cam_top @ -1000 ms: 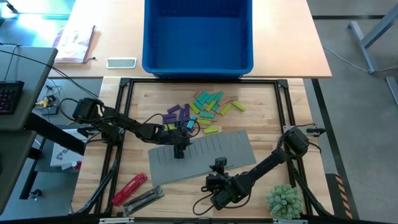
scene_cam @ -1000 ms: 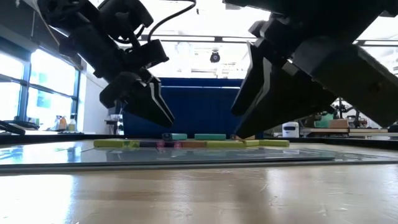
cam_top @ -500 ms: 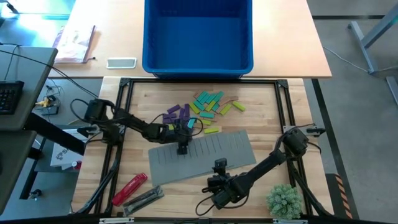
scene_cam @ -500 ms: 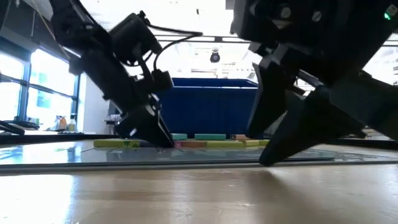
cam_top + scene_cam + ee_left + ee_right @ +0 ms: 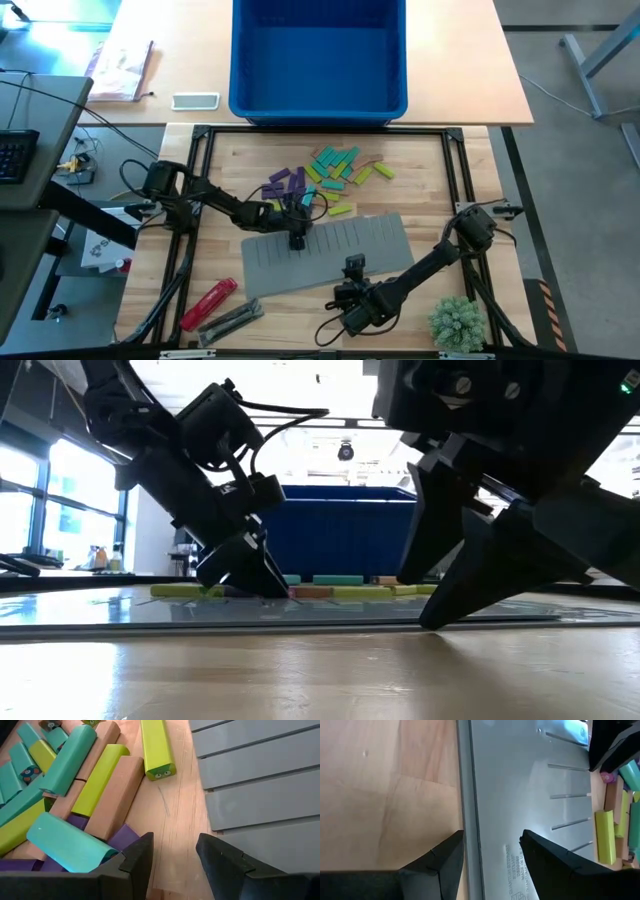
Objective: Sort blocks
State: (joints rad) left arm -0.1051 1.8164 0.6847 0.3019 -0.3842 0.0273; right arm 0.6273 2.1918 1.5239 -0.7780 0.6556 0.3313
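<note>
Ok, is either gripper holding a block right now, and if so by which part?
Nothing is held. The left gripper is open over bare wood between the block pile and the grey mat. The right gripper is open, straddling the mat's edge.

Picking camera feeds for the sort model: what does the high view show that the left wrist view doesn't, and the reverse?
High view only: the blue bin, the right claw at the grey mat's near edge, a red tool, a small green plant, and the whole block pile.

Left wrist view only: close detail. A lime block lies apart from the pile, purple blocks sit under teal and tan ones, and bare wood shows between the open fingers.

Both: left claw, blocks, mat.
</note>
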